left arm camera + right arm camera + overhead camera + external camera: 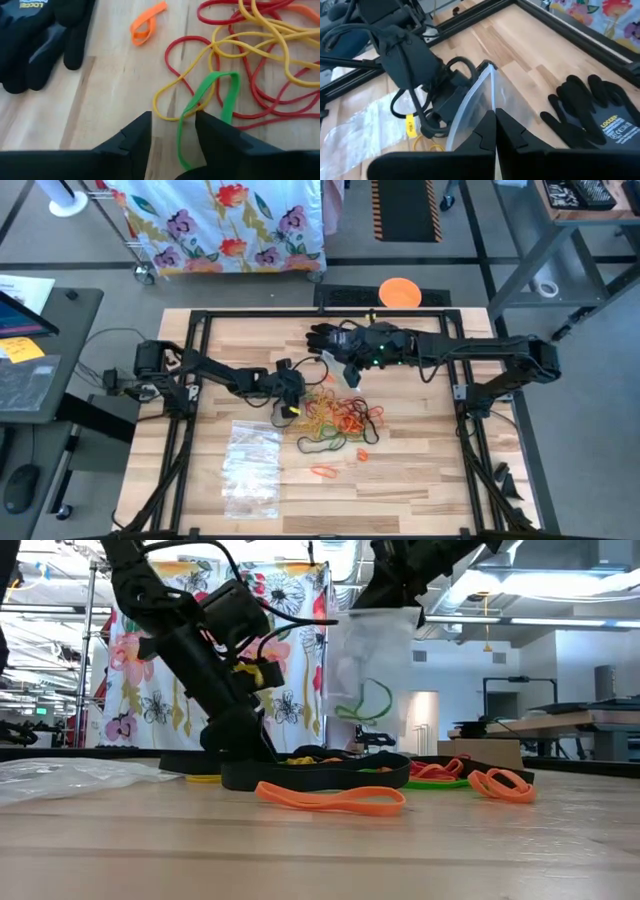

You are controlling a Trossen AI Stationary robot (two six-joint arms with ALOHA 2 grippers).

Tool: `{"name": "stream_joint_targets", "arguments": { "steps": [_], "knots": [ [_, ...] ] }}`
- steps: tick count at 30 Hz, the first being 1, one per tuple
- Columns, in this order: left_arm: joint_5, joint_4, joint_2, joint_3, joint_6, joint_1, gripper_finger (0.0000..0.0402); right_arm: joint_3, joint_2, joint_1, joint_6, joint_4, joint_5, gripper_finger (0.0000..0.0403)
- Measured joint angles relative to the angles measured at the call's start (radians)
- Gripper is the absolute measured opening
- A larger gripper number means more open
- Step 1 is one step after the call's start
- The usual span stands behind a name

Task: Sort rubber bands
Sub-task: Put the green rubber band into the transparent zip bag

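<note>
Rubber bands (340, 417) in red, yellow, orange and green lie in a loose pile at mid-table. My left gripper (172, 125) is down at the pile's left edge and open. The near end of a green band (210, 100) runs into the gap between its fingers. My right gripper (495, 122) is above the pile's far side, shut on a clear plastic bag (375, 660) that holds a green band (365, 700). A black glove (328, 337) lies flat beyond the pile. My left gripper has a finger on each side of the green band's near end (181, 137), pointing down at a slant from the table's left. I cannot tell whether either finger touches it. The band lies flat on the wood. My right gripper pinches the clear bag's top edge (490, 107) between its two fingers, slanting down from the table's right. The bag hangs upright below the fingers, above the pile.
More clear bags (250, 465) lie on the wood at the near left. Loose orange bands (325, 471) lie near the front. A black frame (200, 320) borders the table. An orange disc (400, 292) sits beyond the far edge.
</note>
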Motion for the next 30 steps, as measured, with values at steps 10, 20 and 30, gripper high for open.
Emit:
{"name": "stream_joint_targets", "arguments": {
  "steps": [10, 20, 30],
  "knots": [
    [-0.050, -0.197, -0.131, -0.009, -0.001, -0.048, 0.0004, 0.000, 0.000, 0.002, 0.002, 0.002, 0.005, 0.0000],
    [-0.175, -0.190, -0.467, -0.007, 0.025, -0.141, 0.0001, 0.000, 0.015, -0.005, 0.003, 0.027, 0.008, 0.0000],
    [-0.112, 0.173, -0.592, -0.005, 0.216, -0.179, 0.0000, -0.001, 0.187, 0.018, 0.057, 0.142, -0.006, 0.0000]
  ]
}}
